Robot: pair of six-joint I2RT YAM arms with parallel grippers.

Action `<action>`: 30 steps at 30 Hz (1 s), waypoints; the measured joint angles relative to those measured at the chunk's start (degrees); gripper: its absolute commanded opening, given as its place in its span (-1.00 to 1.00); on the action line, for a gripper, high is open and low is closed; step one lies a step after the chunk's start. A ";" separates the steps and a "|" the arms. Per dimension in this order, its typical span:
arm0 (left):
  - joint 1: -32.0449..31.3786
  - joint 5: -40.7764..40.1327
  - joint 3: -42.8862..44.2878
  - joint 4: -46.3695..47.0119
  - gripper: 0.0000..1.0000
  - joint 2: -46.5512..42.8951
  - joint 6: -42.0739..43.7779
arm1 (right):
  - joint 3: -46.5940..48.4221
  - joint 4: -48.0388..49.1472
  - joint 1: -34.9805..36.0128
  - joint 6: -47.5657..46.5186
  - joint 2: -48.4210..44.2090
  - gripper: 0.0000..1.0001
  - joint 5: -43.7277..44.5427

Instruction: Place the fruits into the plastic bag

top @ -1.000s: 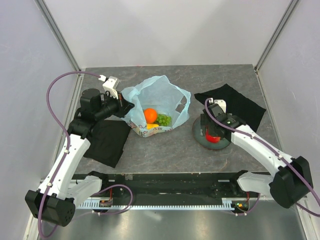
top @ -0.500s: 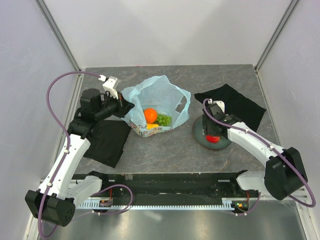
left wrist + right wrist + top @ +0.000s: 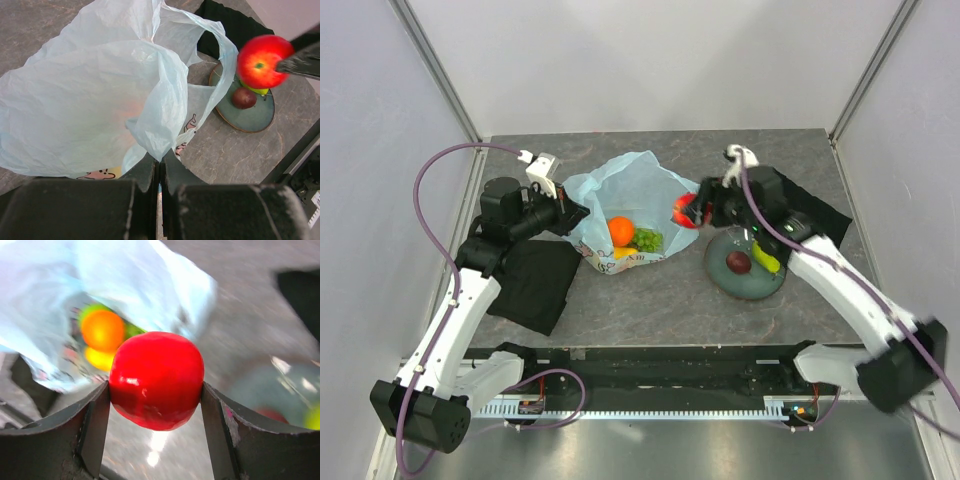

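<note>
The light-blue plastic bag (image 3: pixel 638 195) lies open mid-table, and my left gripper (image 3: pixel 570 212) is shut on its left edge. In the left wrist view the film (image 3: pixel 100 100) is pinched between the closed jaws of the left gripper (image 3: pixel 160 167). Inside the bag lie an orange (image 3: pixel 621 231), green grapes (image 3: pixel 648 240) and a yellow fruit (image 3: pixel 623 253). My right gripper (image 3: pixel 692 210) hangs beside the bag's right handle, shut on a red apple (image 3: pixel 156 380). A dark purple fruit (image 3: pixel 738 263) and a yellow-green fruit (image 3: pixel 766 260) rest on the grey-blue plate (image 3: pixel 748 287).
One black cloth (image 3: pixel 532 282) lies under the left arm. Another black cloth (image 3: pixel 805 208) lies at the back right, beyond the plate. Grey walls with metal posts close in the table on three sides.
My right gripper has closed on the red apple, lifted it off the plate and carried it left towards the bag, uncovering two fruits on the plate. The left arm has not moved.
</note>
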 measured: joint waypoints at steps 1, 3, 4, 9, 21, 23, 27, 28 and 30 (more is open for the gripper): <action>0.00 0.02 0.00 0.00 -0.97 0.00 0.00 | 1.16 2.12 0.50 0.24 2.60 -0.43 -0.98; 0.00 0.07 0.00 -0.02 -0.97 0.07 0.00 | 5.35 7.52 2.91 0.61 11.17 -0.43 -2.71; 0.00 0.04 0.00 0.00 -0.97 0.09 0.00 | 7.72 9.60 4.37 0.68 15.78 -0.43 -3.52; 0.00 0.07 -0.02 -0.02 -0.97 0.28 0.00 | 20.46 14.32 10.75 0.85 34.29 -0.34 -6.51; 0.00 0.07 -0.24 0.02 -0.97 0.33 0.00 | 32.33 19.61 15.85 2.67 48.87 0.96 -8.85; 0.00 0.07 -0.26 0.04 -0.97 0.33 -0.02 | 31.69 20.11 15.85 2.34 48.33 0.96 -8.28; 0.00 0.07 -0.28 0.02 -0.97 0.33 0.00 | 26.05 20.04 15.58 1.01 43.06 0.96 -5.62; 0.00 0.09 -0.28 0.02 -0.97 0.33 0.00 | 23.63 19.65 15.37 0.59 40.17 0.96 -4.83; 0.00 0.07 -0.28 0.02 -0.97 0.33 0.00 | 19.37 19.12 15.08 -0.24 34.53 0.96 -2.56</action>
